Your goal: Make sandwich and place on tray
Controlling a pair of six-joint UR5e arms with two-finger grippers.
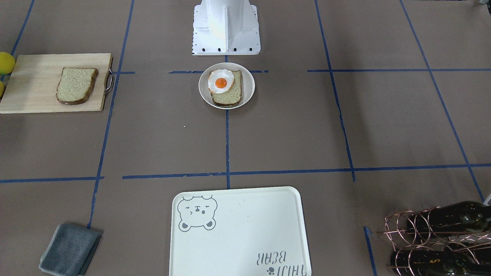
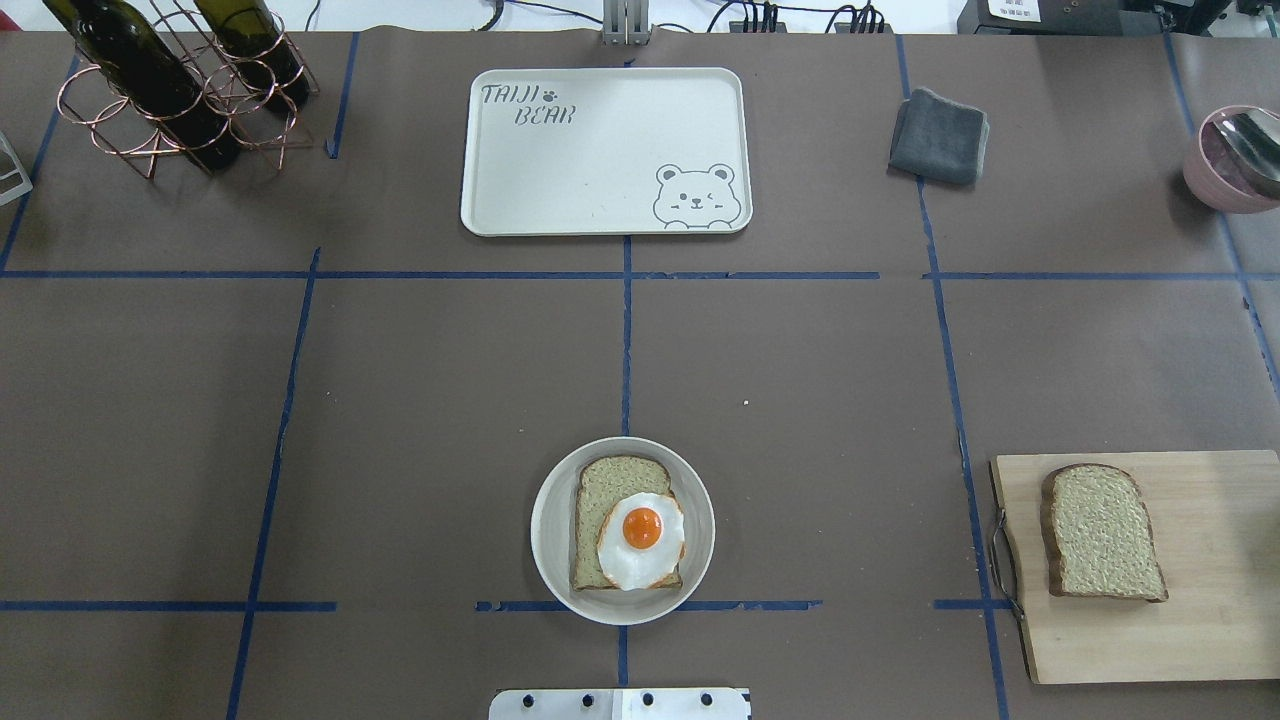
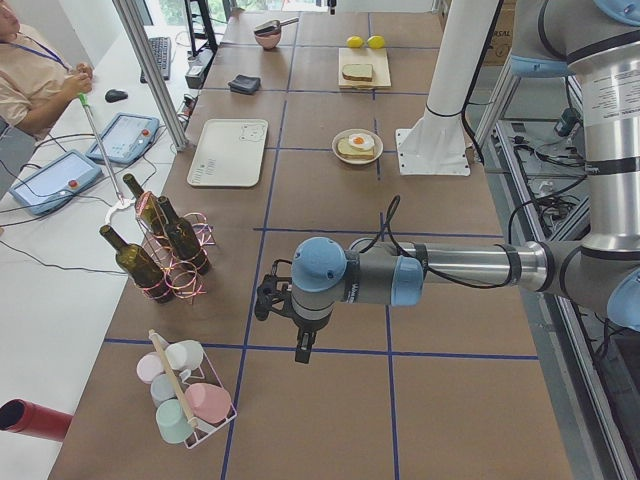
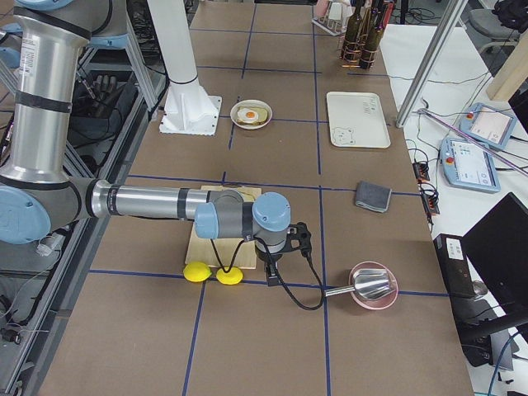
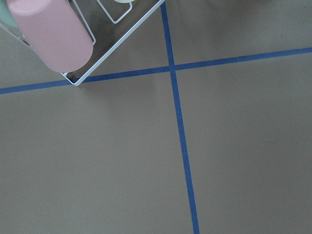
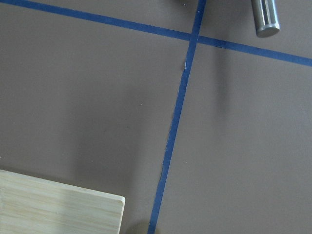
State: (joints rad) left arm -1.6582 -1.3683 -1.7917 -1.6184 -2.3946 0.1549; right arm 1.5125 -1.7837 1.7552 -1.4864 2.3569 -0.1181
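Observation:
One bread slice (image 2: 607, 480) lies on a round white plate (image 2: 545, 530) near the robot base, with the fried egg (image 2: 640, 540) on top of it. The second bread slice (image 2: 1100, 532) lies on the wooden cutting board (image 2: 1200, 640) on the right. The cream bear tray (image 2: 600, 160) sits at the far middle with nothing on it. My left gripper (image 3: 303, 350) hangs over bare table far to the left, near a cup rack. My right gripper (image 4: 271, 274) hangs just past the board's outer end. I cannot tell whether either is open or shut.
A copper rack with wine bottles (image 2: 170, 90) stands far left. A folded grey cloth (image 2: 938, 136) lies right of the tray. A pink bowl with a metal scoop (image 2: 1230, 160) sits far right. Two lemons (image 4: 210, 273) lie by the board. A cup rack (image 3: 185, 400) stands below the left arm.

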